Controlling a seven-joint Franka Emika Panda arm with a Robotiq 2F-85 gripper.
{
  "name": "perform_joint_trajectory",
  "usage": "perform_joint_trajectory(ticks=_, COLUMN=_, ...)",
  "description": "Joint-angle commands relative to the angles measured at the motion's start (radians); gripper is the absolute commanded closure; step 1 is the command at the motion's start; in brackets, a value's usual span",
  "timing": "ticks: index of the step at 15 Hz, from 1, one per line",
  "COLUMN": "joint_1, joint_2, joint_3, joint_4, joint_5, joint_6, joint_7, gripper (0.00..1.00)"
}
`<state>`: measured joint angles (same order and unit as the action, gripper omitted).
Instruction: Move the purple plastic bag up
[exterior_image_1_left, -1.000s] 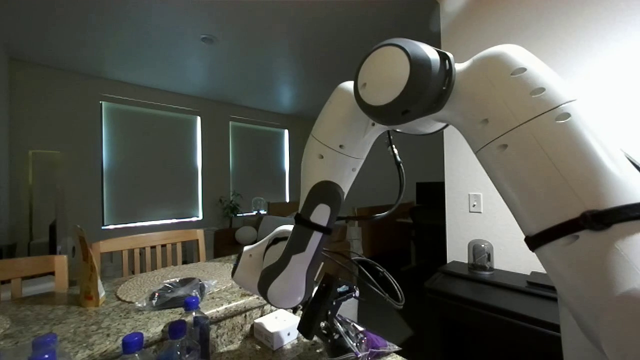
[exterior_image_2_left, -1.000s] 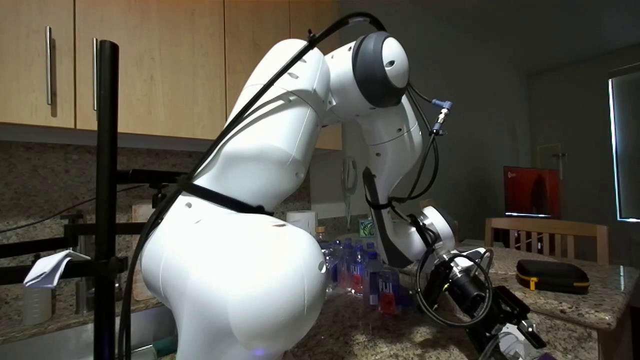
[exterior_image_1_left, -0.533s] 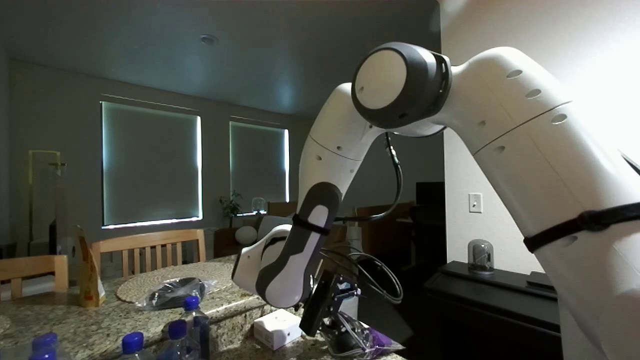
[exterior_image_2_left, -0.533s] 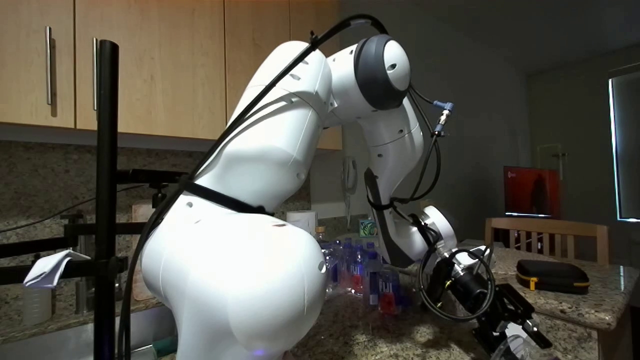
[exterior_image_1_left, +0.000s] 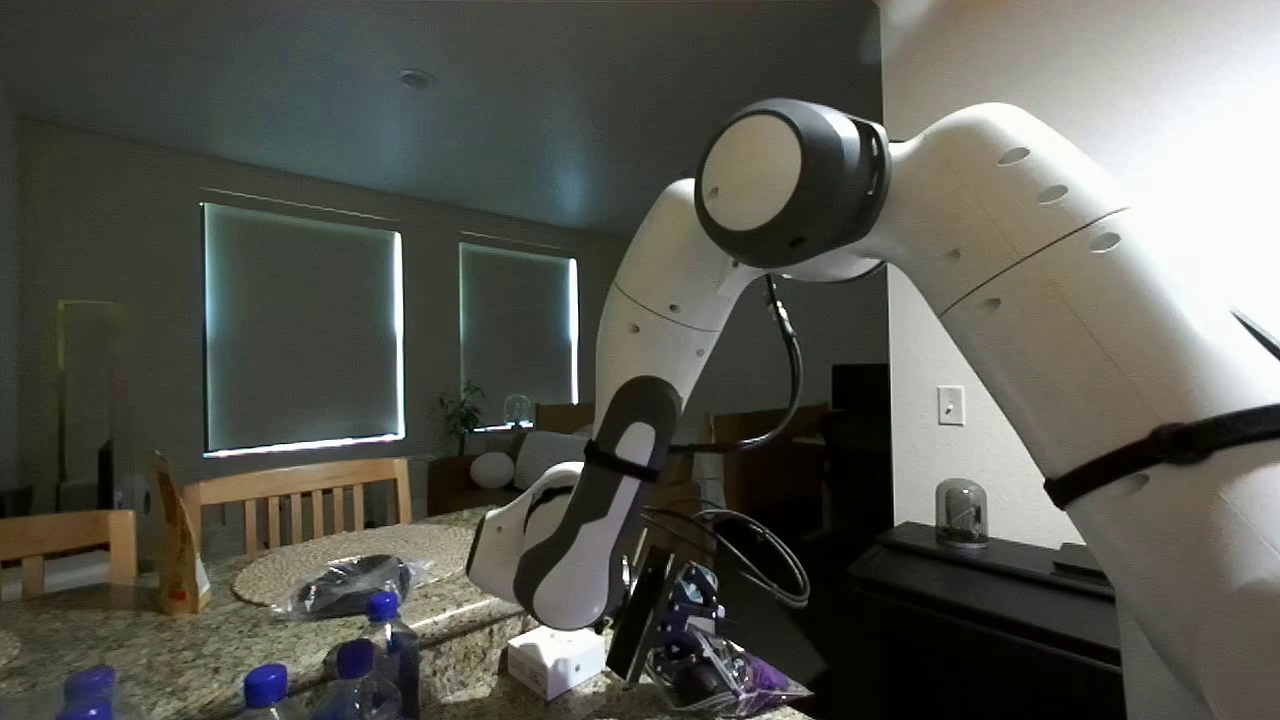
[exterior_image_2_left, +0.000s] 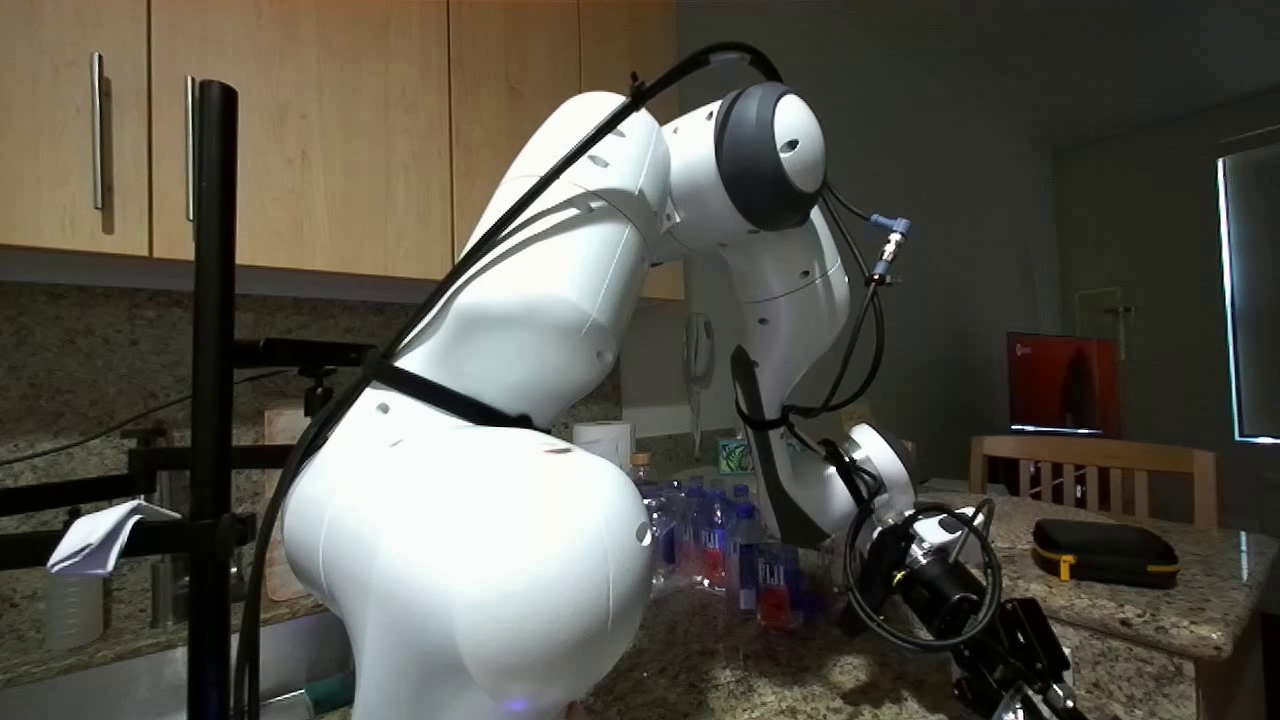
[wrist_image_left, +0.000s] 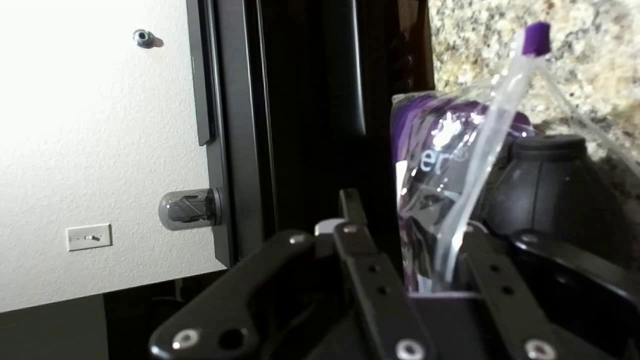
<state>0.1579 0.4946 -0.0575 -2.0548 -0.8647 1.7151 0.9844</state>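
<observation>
Nearest in the wrist view, I see the pincer (wrist_image_left: 412, 218) closing, its fingers (wrist_image_left: 360, 250) drawing together. Just beyond, at about one o'clock, the purple plastic bag (wrist_image_left: 435, 177) rests on the granite bench (wrist_image_left: 595, 60), part of it showing between the fingers. Farther off, at nine o'clock, a clear dome (wrist_image_left: 187, 210) sits on a black cabinet (wrist_image_left: 235, 150).

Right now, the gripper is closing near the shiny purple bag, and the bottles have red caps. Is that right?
Nearly! The bottle caps are blue, not red, as you can see in an exterior view. The gripper is closing near the shiny purple bag, just as you said.
</observation>
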Motion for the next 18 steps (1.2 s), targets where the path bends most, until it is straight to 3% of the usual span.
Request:
perform_joint_trajectory(ticks=1, joint_1=-0.022, joint_2=0.002, joint_3=0.018, joint_4=0.011, joint_5=-0.008, joint_6=-0.023, joint_7=-0.057, gripper=0.92)
perform_joint_trajectory(ticks=4, joint_1=-0.021, joint_2=0.004, joint_3=0.019, joint_4=0.013, joint_5=-0.009, joint_6=-0.022, joint_7=-0.075, gripper=0.97)
perform_joint_trajectory(ticks=10, joint_1=-0.002, joint_2=-0.01, joint_3=0.02, joint_4=0.026, joint_5=-0.033, joint_6=-0.045, joint_7=-0.072, gripper=0.92)
perform_joint_trajectory(ticks=18, joint_1=0.045, joint_2=-0.017, joint_3=0.07, joint_4=0.093, joint_5=-0.169, joint_6=-0.189, joint_7=-0.075, gripper=0.92)
